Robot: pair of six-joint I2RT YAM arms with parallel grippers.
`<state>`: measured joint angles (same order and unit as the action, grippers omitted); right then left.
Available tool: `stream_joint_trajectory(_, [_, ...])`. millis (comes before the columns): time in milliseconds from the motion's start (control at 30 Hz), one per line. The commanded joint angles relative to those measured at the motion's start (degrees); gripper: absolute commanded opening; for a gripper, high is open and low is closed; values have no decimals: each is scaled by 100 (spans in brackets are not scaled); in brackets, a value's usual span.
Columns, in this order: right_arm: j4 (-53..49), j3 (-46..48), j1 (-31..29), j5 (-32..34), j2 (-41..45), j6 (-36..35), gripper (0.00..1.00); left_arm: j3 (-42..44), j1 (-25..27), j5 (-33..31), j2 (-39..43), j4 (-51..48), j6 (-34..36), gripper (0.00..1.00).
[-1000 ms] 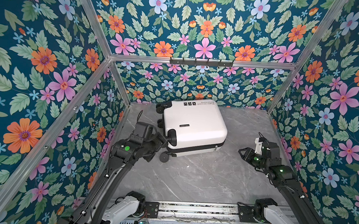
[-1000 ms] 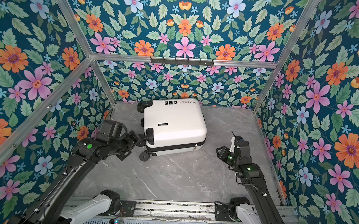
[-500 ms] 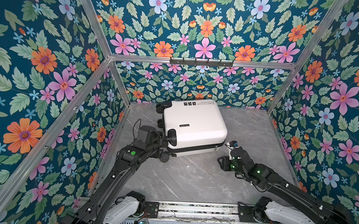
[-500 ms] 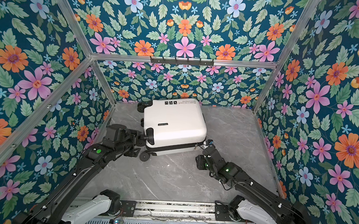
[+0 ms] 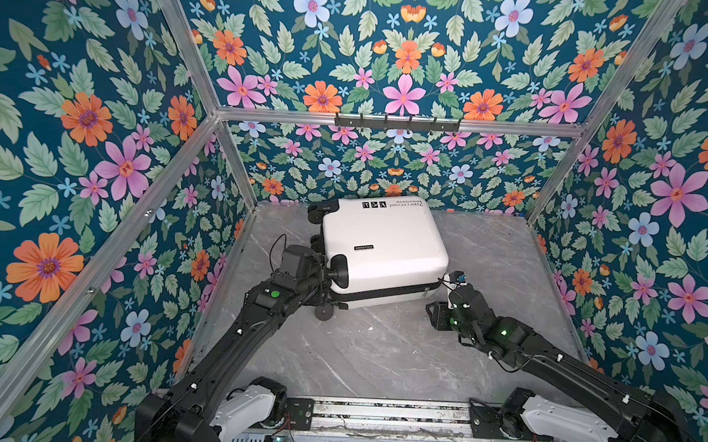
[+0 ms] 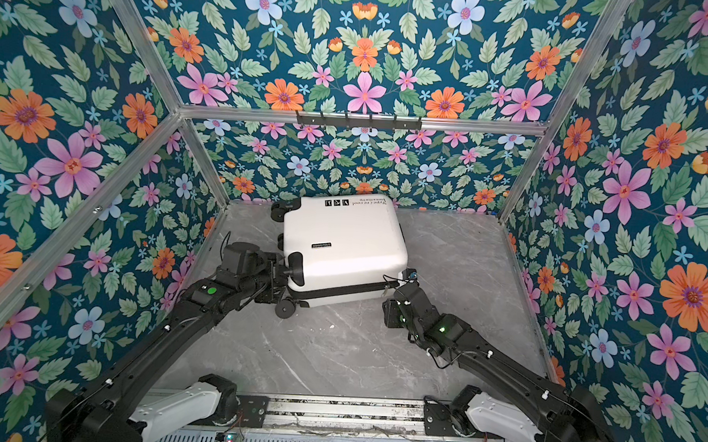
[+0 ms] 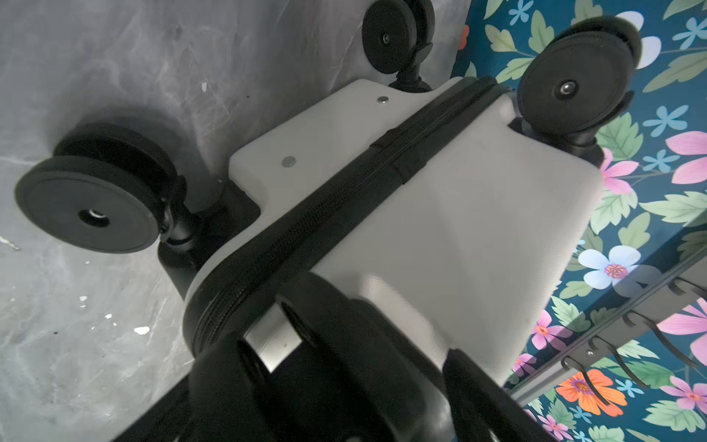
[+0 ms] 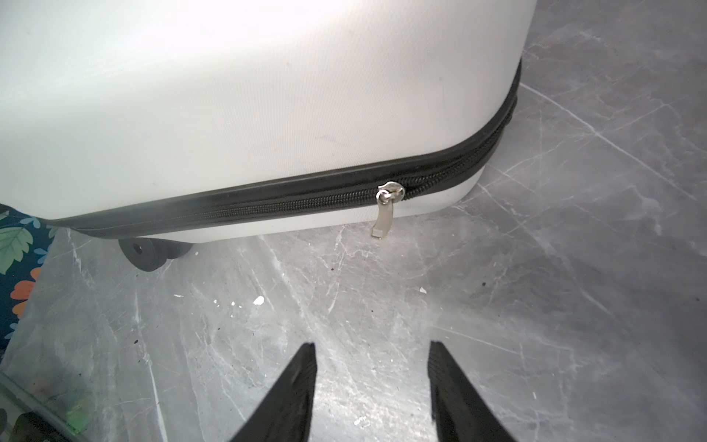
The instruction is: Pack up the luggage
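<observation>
1. The right gripper (image 8: 371, 348) has its jaws apart with nothing between them. It hovers low over the table (image 5: 378, 356), aimed at the near edge of the case. The left gripper (image 5: 326, 276) has its jaws spread wide either side of a spinner wheel (image 5: 339, 271). White shell shows between that wheel and one finger, so it does not look clamped.
2. The luggage (image 5: 384, 248) lies closed on its broad side towards the back of the table, wheels pointing at the left arm. Its hard white shell looks stiff and smooth, and probably too wide and slick for either gripper to span. It will likely slide on the table when pushed or pulled.
3. The zipper band (image 8: 267, 203) runs round the middle and is soft fabric between rigid halves. It offers no real hold itself.
4. The wheels swivel, so a grip there is likely to steady the case more than fix it.
5. The zipper pull (image 8: 384, 214) hangs by the near corner, apart from the right gripper. It is small, metal and free-swinging, the natural hold for opening the case. It calls for a fine pinch and a pull along the band.
</observation>
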<state>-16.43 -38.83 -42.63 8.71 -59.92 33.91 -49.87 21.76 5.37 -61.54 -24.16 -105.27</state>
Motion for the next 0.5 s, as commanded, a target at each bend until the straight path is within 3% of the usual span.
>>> stream_joint_trajectory(0, [97,69,-4,132,50,10,49,30,-19,37,-156,382,-14,86])
stream_joint_trajectory(100, [82,175,-1,264,134,45,49,16,-18,61,-254,420,40,76])
stream_joint_trajectory(267, [333,472,2,488,367,41,53,141,-49,9,-147,446,41,36])
stream_joint_trajectory(400, [434,671,3,636,513,175,64,141,-55,6,-69,448,45,4])
stream_joint_trajectory(467, [625,830,1,641,585,274,67,88,-57,25,-69,432,95,0])
